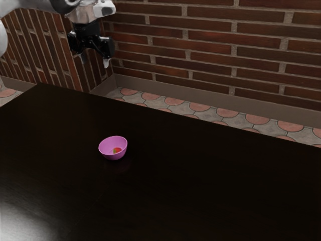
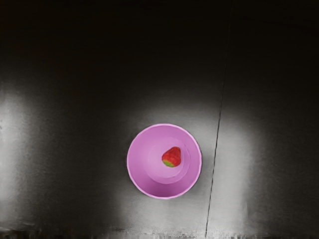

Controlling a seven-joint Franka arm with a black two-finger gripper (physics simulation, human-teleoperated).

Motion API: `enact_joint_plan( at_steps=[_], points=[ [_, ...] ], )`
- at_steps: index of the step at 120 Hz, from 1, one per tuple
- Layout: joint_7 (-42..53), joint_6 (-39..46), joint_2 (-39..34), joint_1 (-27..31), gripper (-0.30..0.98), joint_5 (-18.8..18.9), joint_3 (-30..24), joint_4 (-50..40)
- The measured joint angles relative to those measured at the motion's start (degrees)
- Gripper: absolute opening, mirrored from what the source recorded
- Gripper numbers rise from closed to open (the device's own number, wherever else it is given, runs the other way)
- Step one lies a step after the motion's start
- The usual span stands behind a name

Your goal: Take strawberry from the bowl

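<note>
In the exterior view, the arm (image 1: 37, 5) comes in at the upper left, and its black gripper (image 1: 95, 60) hangs high, toward the far left, with the fingertips pointing down. Its two fingers stand well apart with a clear gap between them, and it has hold of nothing. The light is dim up there, so exactly how wide they are spread is hard to judge. Well below the gripper, a dark, glossy table (image 1: 200, 175) carries a pink bowl (image 1: 113, 156), standing upright left of the view's middle. The strawberry (image 1: 117, 150) lies inside the bowl, low down, and well apart from the gripper. At the near left the tabletop catches a pale gleam. Beyond the table's far edge there is a floor (image 1: 199, 107) of round reddish pieces set in grey, then a grey skirting (image 1: 175, 87) along the foot of a brick wall (image 1: 225, 42). In the wrist view, the bowl is seen from above, its round rim whole and its inside in plain sight. The strawberry rests on the bottom, a little off the centre, with its red body and its green end both showing. A thin dark line (image 2: 216, 144) runs across the tabletop just beside the bowl, apart from its rim, and patches of light spread over the surface around it.
</note>
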Motion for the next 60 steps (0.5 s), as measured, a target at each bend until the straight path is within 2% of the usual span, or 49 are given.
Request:
enact_joint_plan(
  at_steps=[14, 32, 40, 60],
  points=[
    [2.6, -1.8, 1.1, 0.6, 0.63, -2.8, 2.4, 0.1],
    [5.2, -2.8, 1.3, 0.5, 0.66, -4.2, 2.5, 0.3],
    [5.3, -1.3, 1.9, 0.4, 0.67, -4.9, 2.0, 0.2],
    [1.6, 4.1, 8.6, 0.4, 0.68, -7.2, 1.5, 0.0]
  ],
)
